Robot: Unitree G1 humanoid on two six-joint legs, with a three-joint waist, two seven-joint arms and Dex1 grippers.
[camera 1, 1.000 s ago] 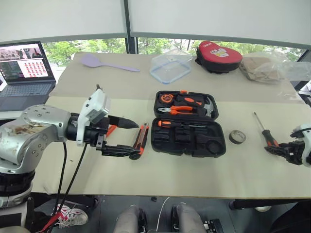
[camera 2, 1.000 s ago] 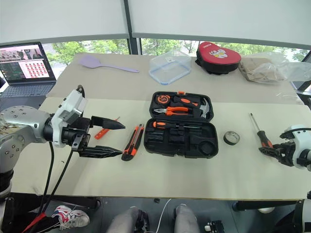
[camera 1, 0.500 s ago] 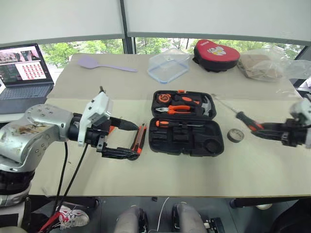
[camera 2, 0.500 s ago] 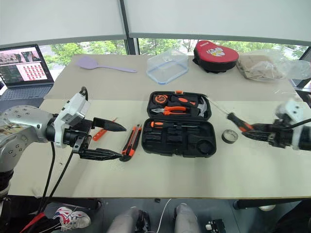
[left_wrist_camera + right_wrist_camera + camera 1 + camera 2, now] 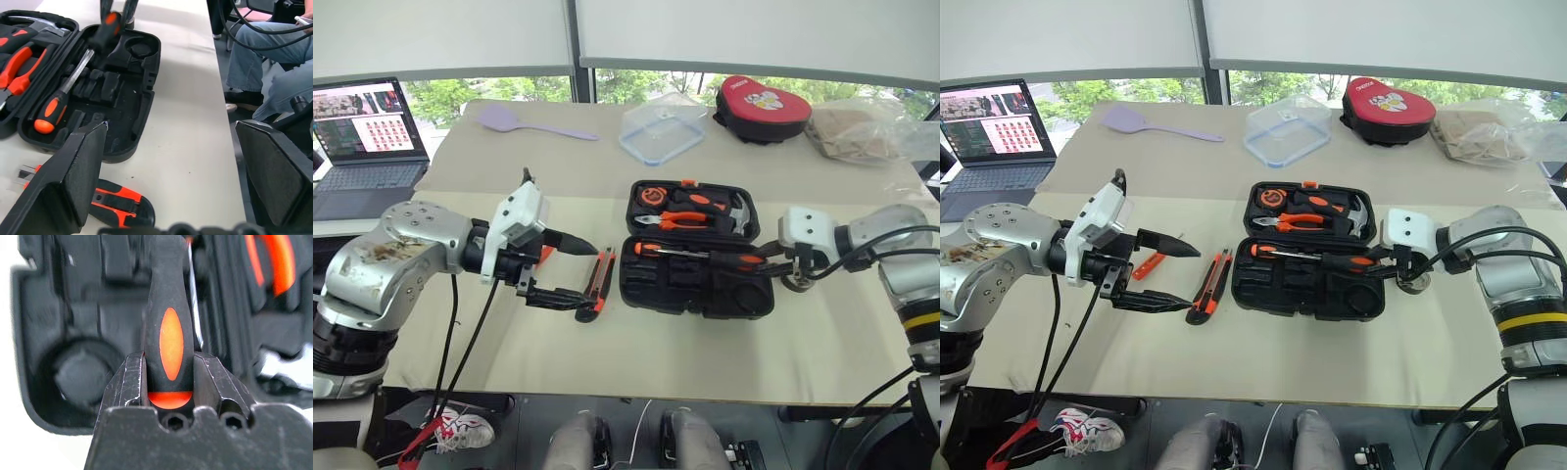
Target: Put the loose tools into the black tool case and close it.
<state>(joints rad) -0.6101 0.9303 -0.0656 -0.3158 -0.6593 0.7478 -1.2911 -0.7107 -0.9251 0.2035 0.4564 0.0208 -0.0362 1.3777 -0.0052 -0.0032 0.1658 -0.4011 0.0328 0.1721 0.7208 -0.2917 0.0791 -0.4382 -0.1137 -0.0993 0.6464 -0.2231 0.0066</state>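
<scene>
**Screwdriver carried over the open case**

Over the black tool case (image 5: 697,259), open on the desk (image 5: 822,333), our right gripper (image 5: 1383,261) pinches a black-and-orange screwdriver (image 5: 167,328) by its handle. We judge it light and rigid, its rubbery handle the surest place to hold. Our left gripper (image 5: 579,277) hangs spread near the utility knife (image 5: 602,280).
</scene>
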